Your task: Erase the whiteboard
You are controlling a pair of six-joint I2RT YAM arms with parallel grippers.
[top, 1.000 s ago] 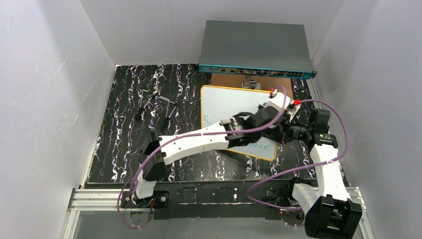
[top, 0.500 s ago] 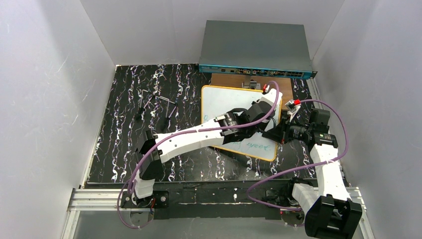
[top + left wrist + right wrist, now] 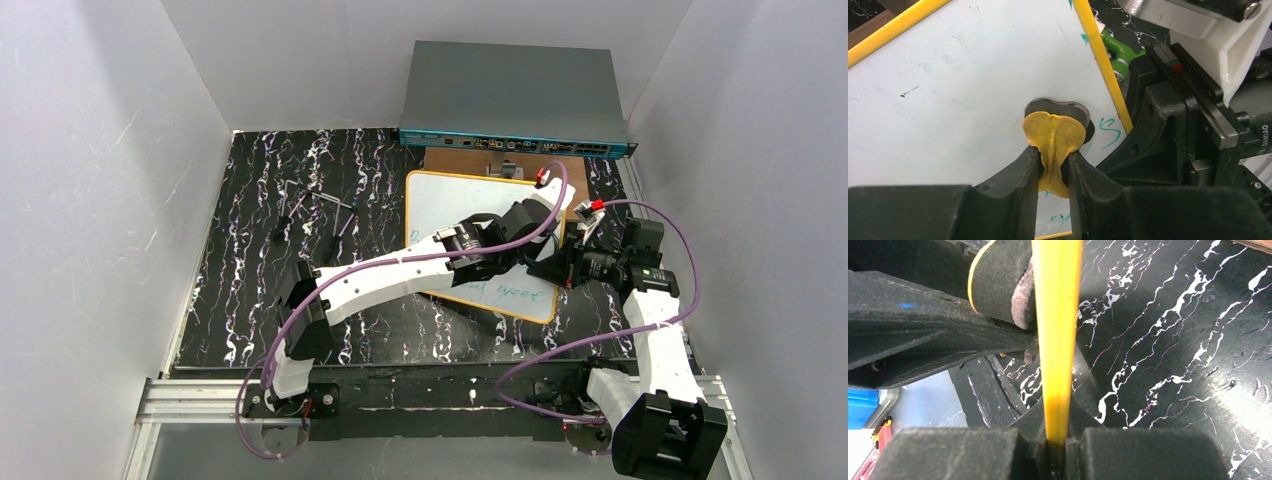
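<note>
Whiteboard [image 3: 445, 205] held tilted above black marbled table [image 3: 250, 260], right of centre, far edge overlapping brown board [image 3: 455, 160], grey box [image 3: 510, 90] behind. Left pincer [image 3: 1054, 162] clamped on yellow eraser [image 3: 1054, 132], dark pad face pressed to white surface close to right rim [image 3: 1057, 315]. Green writing [image 3: 1109, 129] just beside pad, more along near edge. Right pincer [image 3: 1057, 442] squeezed tight on that yellow rim, whiteboard's right side, eraser just beyond it.

the left end effector [image 3: 1054, 161] pinches a yellow eraser [image 3: 1054, 134] against the whiteboard [image 3: 958, 100] near its yellow rim.
</note>
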